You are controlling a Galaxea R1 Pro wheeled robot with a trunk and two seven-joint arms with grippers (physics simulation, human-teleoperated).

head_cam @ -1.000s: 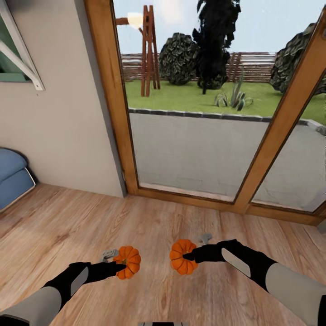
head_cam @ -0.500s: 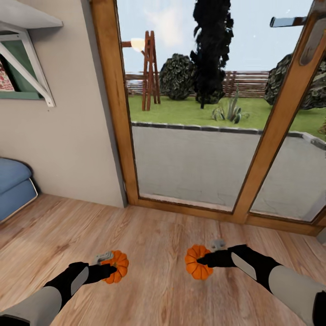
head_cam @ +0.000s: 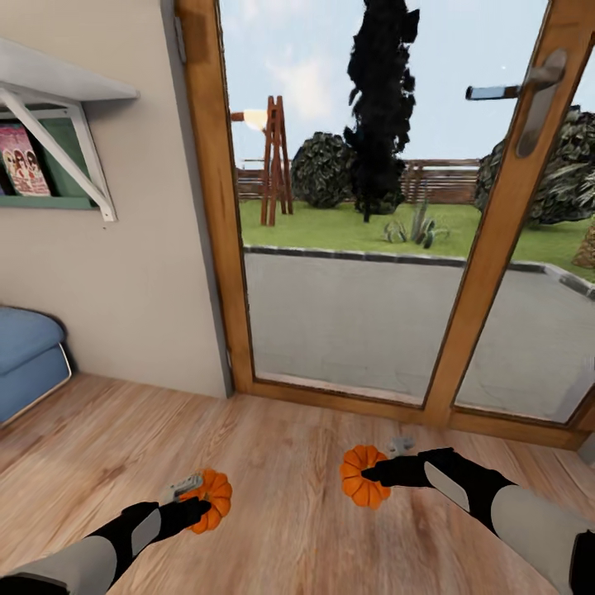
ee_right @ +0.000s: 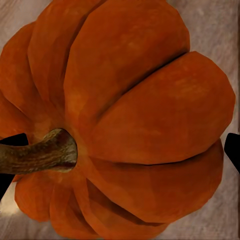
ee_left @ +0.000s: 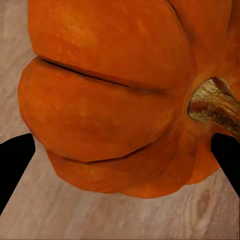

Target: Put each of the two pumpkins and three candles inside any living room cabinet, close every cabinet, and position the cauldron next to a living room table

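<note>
Two pumpkins are in view, one in each gripper, both carried low over the wooden floor (head_cam: 289,463) in the lower part of the head frame. The left gripper (head_cam: 197,506) is clamped on the left pumpkin (head_cam: 211,500) at lower left of centre; in the left wrist view that pumpkin (ee_left: 120,100) sits between two black fingertips (ee_left: 15,160), its brown stem (ee_left: 215,105) toward one side. The right gripper (head_cam: 372,473) is clamped on the right pumpkin (head_cam: 362,476) at lower right of centre; in the right wrist view this pumpkin (ee_right: 130,125) shows its ribs and a curved stem (ee_right: 40,152). The two pumpkins are well apart. Behind them, across the middle and upper frame, stands a wood-framed glass door (head_cam: 471,273) with one lever handle (head_cam: 516,87). At upper left a white wall shelf (head_cam: 58,78) hangs on one bracket, and a blue cushion (head_cam: 25,355) lies at the left edge
</note>
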